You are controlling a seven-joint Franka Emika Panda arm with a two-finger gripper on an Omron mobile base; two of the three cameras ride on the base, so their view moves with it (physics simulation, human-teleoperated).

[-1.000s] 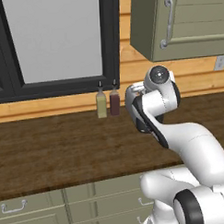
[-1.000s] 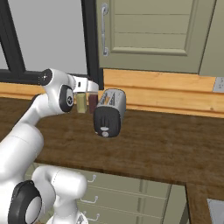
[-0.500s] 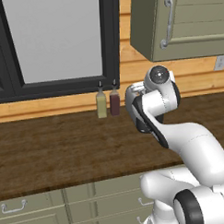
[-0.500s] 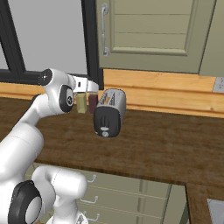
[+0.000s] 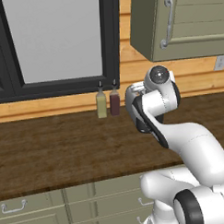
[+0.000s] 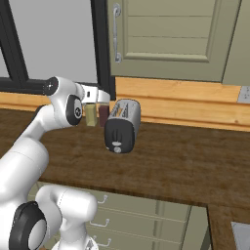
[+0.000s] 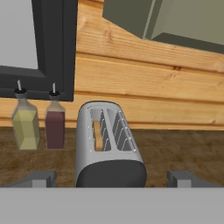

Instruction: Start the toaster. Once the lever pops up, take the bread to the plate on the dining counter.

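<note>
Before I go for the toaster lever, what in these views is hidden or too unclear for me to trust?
- Toaster: in the left base view the arm's links cover it.
- Lever: no lever is clear on the dark end face in the right base view; in the hand view the grey band cuts off that face.
- Bread: just a tan sliver shows in the left slot in the hand view.
- Gripper: open; the bottom edge crops its fingers.

You have bare tabletop [image 6: 185,161] in front of the toaster [image 6: 122,126] and to its right. On its left the yellow bottle [image 7: 25,124] and the dark red bottle [image 7: 55,124] stand just beside it. The wooden wall [image 7: 144,87] shuts off the back, and a cabinet [image 6: 166,39] hangs overhead.
</note>
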